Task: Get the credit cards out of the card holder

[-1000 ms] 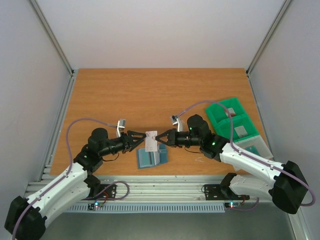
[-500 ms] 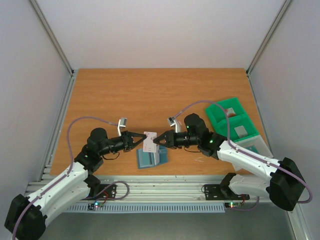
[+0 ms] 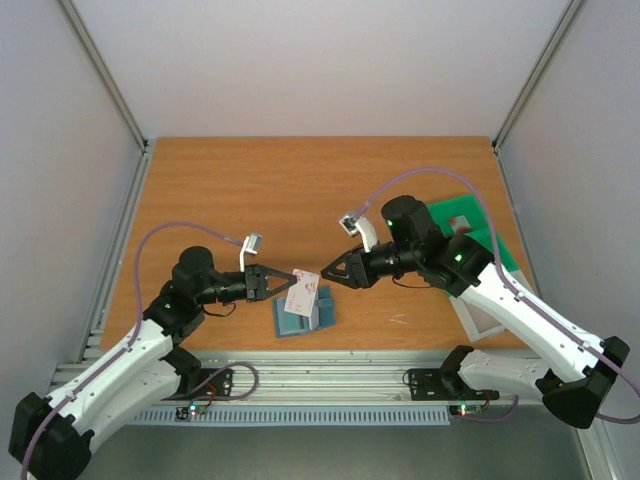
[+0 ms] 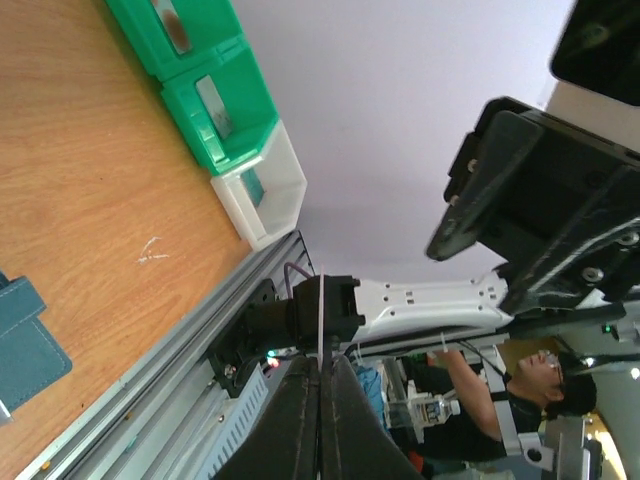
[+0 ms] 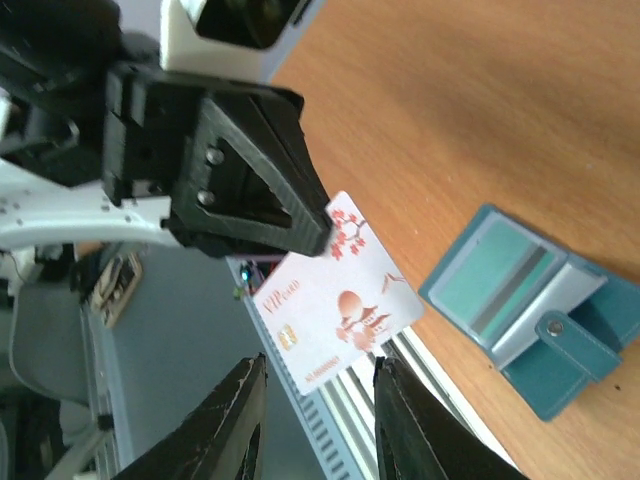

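A pale credit card (image 3: 301, 290) with red print is pinched in my left gripper (image 3: 292, 280), held well above the blue-grey card holder (image 3: 305, 316), which lies open on the table. In the left wrist view the card (image 4: 321, 315) shows edge-on between the shut fingers (image 4: 300, 410). My right gripper (image 3: 330, 272) is open and empty, a short way right of the card. In the right wrist view the card (image 5: 335, 295) hangs beyond my open gripper (image 5: 315, 420), with the left gripper (image 5: 250, 170) on its corner and the holder (image 5: 530, 300) below. No red card is in view.
A green plastic bin (image 3: 455, 213) with a white compartment (image 3: 480, 315) beside it stands at the right, partly under my right arm; it also shows in the left wrist view (image 4: 200, 70). The table's metal front rail (image 3: 320, 375) runs close below the holder.
My right gripper has let go of the card, opened and drawn back to the right and upward. My left gripper has closed on the card, now held a little higher.
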`<state>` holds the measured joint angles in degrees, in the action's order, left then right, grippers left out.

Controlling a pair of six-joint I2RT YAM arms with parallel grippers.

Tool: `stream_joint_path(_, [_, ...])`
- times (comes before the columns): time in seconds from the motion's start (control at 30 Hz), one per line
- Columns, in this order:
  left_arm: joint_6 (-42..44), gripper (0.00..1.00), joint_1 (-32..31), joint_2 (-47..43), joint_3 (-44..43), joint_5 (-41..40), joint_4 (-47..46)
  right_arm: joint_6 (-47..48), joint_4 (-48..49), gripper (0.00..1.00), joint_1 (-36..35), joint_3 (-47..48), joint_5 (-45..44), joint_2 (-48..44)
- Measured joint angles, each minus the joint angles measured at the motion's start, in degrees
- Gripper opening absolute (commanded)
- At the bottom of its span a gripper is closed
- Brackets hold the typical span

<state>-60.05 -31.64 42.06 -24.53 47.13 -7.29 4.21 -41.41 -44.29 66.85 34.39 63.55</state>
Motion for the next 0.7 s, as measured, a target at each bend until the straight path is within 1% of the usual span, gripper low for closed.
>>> stream_joint_path(0.17, [2.29, 0.0, -0.66, 1.68, -0.15, 3.1, 1.01, 4.39, -6.1, 0.3, 0.0, 2.08, 2.75, 4.96])
stream_joint_path(0.37, [4.02, 0.0, -4.17, 3.52, -0.17, 5.05, 1.53, 5.95, -7.82, 0.29, 0.0, 3.41, 5.68, 11.15])
stream_joint_path(0.53, [5.53, 0.0, -7.3, 4.52, -0.7, 5.44, 1.53, 6.75, -8.02, 0.25, 0.0, 3.37, 8.13, 12.63])
stream_joint_path(0.7, [6.54, 0.0, -8.57, 5.49, -0.94, 5.64, 1.49, 7.37, -7.45, 0.19, 0.0, 2.29, 10.91, 12.63])
